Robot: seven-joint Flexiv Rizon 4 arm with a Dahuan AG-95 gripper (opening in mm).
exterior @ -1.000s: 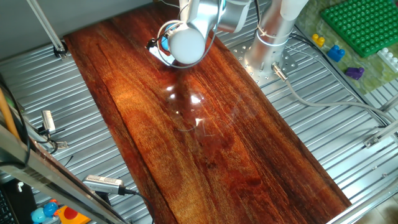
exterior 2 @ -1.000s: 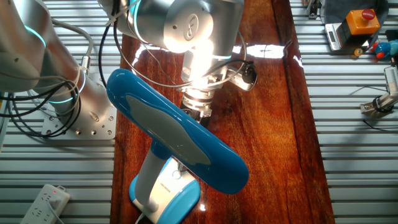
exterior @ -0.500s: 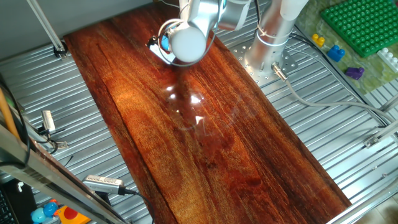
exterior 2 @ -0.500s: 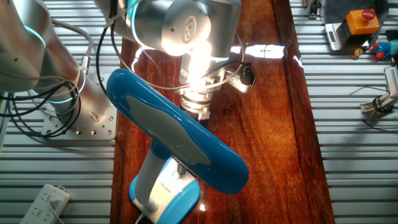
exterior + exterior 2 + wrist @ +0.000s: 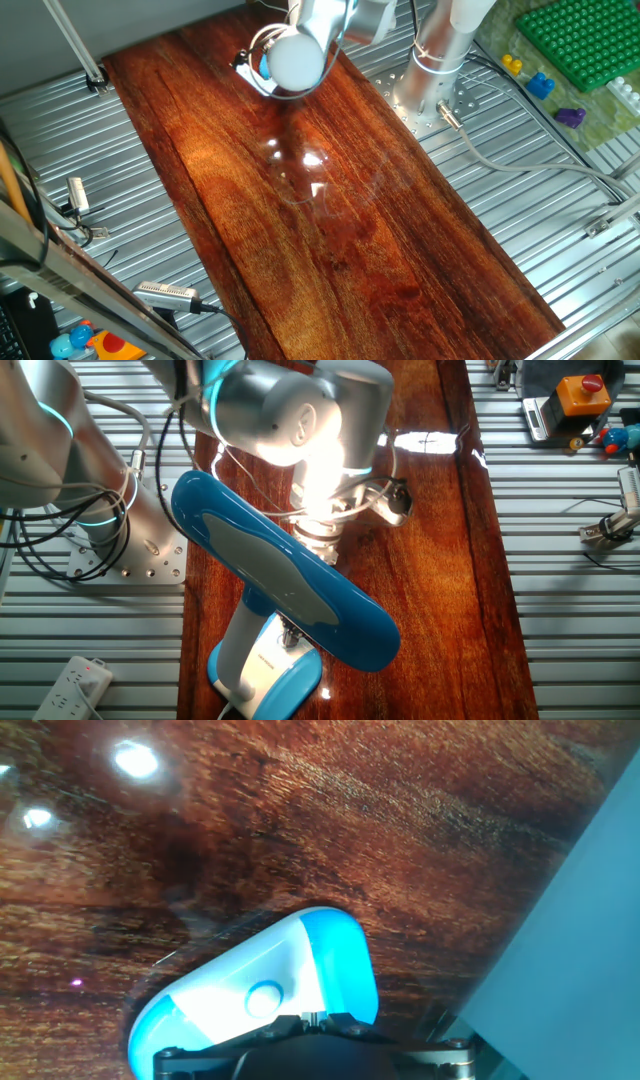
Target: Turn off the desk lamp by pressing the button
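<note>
The desk lamp stands at the near end of the wooden board in the other fixed view, with its light-blue base, white stem and long blue head. In the hand view the base lies low in the frame, with the round white button on its white panel. My gripper shows as two dark fingers meeting at the bottom edge, just right of the button and below it. In the other fixed view the gripper hangs behind the lamp head, its tips showing below it. Bright glare and light spots show on the board.
The robot's base column stands beside the board. A green rack and small coloured blocks lie at the far right. A power strip and a box with a red button sit on the ribbed metal tables.
The arm's wrist has drifted a little in both fixed views. The lamp has not moved and the glare remains.
</note>
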